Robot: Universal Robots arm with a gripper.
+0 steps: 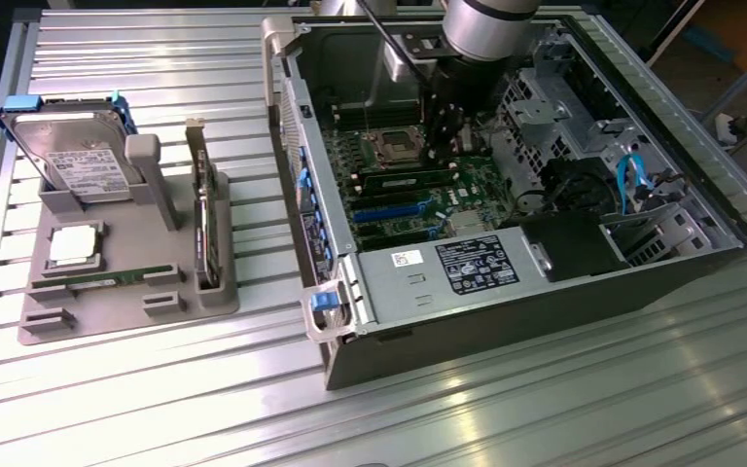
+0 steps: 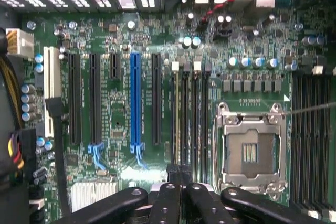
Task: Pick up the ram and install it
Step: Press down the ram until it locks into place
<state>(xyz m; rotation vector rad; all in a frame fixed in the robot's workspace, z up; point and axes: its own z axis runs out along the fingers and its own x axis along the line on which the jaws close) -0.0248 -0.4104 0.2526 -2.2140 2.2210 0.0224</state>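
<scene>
**Inspector:** You are holding the black tool [image 2: 178, 186] clenched above the black memory slots [image 2: 190, 124] in the open grey computer case [image 1: 347, 321]. I judge this to be the installing step, calling for square alignment.

**Operator:** And the ram?

**Inspector:** One long green ram stick [image 1: 117, 277] is lying in the grey tray [image 1: 114, 326]. Whether you are gripping another, I cannot tell.

Ribbed metal table [image 1: 153, 389] carries grey tray [image 1: 50, 326] and computer case [image 1: 478, 331].

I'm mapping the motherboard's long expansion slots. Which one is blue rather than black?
The long blue slot in the wrist view. It stands between a short black slot and a long black slot; all the other long expansion slots are black or white.
</scene>
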